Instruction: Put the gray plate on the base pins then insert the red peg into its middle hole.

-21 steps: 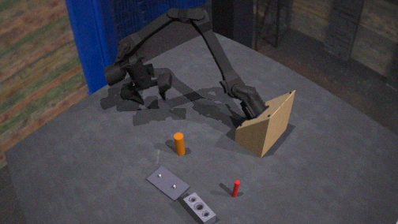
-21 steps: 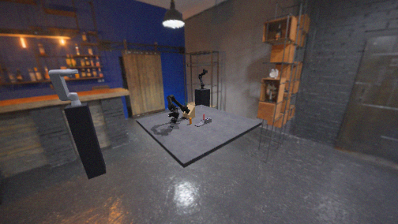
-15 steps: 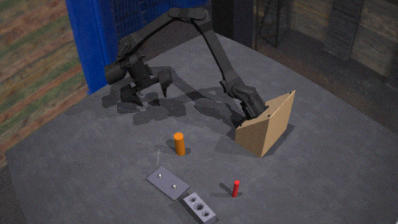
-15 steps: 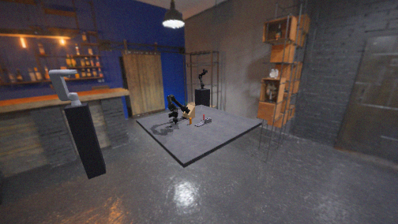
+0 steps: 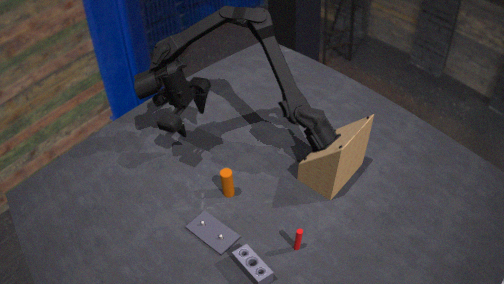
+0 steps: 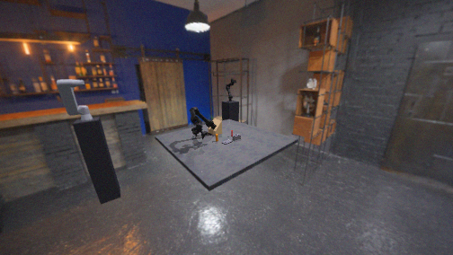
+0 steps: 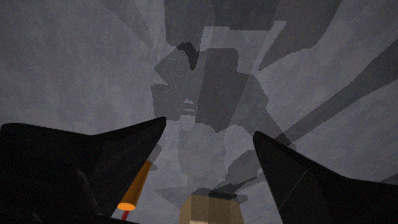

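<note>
The gray plate (image 5: 257, 269) (image 6: 236, 137) lies well apart from the claw (image 5: 193, 123) (image 6: 200, 136) (image 7: 210, 127), beyond the pinned base (image 5: 212, 239) (image 6: 227, 142) and just beside it; whether their edges touch, I can't tell. The claw is released, fingers spread wide around nothing. I'd expect the plate to be stiff, fairly light and not fragile, perhaps a bit slick on its smooth faces. Best take it across the narrow width, at mid-length, leaving its three holes clear so it stays level going down over the pins. The orange cylinder (image 5: 227, 183) (image 6: 217, 137) (image 7: 136, 192) stands upright nearly on the straight line from claw to plate, so a low sweep could topple it; go over. The red peg (image 5: 298, 239) (image 6: 232, 133) (image 7: 125, 215) stands past the cylinder, near the plate, and wide fingers might clip it. The wooden wedge (image 5: 352, 159) (image 6: 217, 126) (image 7: 212, 211) sits at the arm's foot, away from the claw.
</note>
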`<act>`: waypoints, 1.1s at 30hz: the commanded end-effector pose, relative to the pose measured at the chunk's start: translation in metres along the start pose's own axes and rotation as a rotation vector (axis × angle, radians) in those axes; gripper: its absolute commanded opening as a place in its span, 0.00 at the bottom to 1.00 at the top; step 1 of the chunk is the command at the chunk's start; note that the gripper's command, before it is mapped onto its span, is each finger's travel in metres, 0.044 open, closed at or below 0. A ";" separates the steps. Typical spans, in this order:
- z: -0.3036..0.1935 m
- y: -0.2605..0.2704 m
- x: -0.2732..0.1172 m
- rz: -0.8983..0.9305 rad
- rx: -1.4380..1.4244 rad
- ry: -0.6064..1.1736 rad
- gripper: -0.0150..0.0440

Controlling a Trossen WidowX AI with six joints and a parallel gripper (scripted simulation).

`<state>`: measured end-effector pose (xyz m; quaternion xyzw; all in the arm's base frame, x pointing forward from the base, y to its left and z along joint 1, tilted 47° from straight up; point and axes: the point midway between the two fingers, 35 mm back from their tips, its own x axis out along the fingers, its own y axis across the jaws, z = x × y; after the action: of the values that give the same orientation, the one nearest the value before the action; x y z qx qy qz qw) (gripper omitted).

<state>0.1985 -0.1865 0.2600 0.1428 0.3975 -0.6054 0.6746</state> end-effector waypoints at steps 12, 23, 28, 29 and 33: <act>-0.007 -0.005 -0.019 0.024 -1.475 -0.114 1.00; -0.009 -0.008 -0.027 -0.022 -2.117 -0.182 1.00; -0.010 -0.009 -0.030 -0.058 -2.409 -0.211 1.00; -0.011 -0.009 -0.031 -0.067 -2.468 -0.217 1.00; -0.011 -0.010 -0.032 -0.098 -2.667 -0.233 1.00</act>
<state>0.1905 -0.1669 0.2792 -0.5168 0.6767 -0.0313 0.5234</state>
